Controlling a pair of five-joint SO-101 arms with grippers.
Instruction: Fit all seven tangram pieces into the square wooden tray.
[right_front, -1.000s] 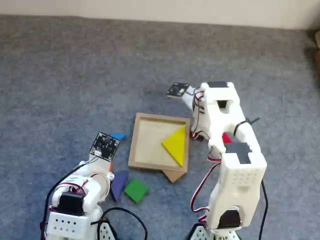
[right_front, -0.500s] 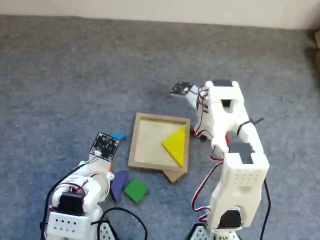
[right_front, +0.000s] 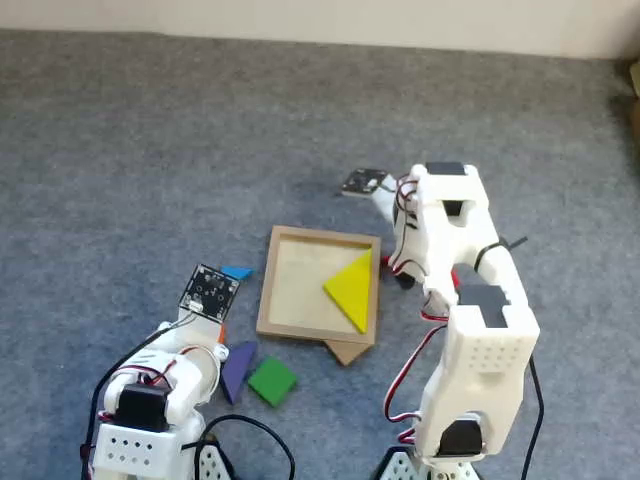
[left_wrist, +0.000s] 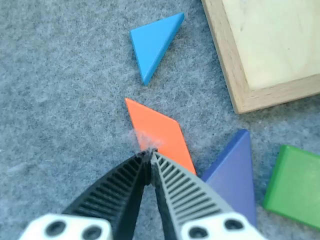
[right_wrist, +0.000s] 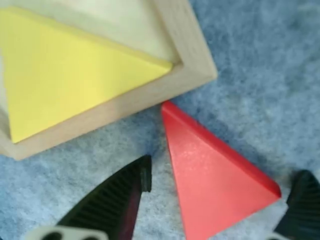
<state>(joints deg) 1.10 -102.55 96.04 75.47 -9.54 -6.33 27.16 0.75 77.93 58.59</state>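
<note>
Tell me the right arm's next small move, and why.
Probably close the right gripper on the red triangle. Its open fingers sit on either side of that piece, which lies on the carpet just outside the wooden tray's corner. The tray holds only the yellow triangle.

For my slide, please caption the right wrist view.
Open right hand straddles a red triangle beside the wooden tray, which holds a yellow triangle.

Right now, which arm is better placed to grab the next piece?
Probably right. The right gripper is open, straddling the red triangle beside the tray corner. The left gripper is shut, tips at the orange piece edge.
</note>
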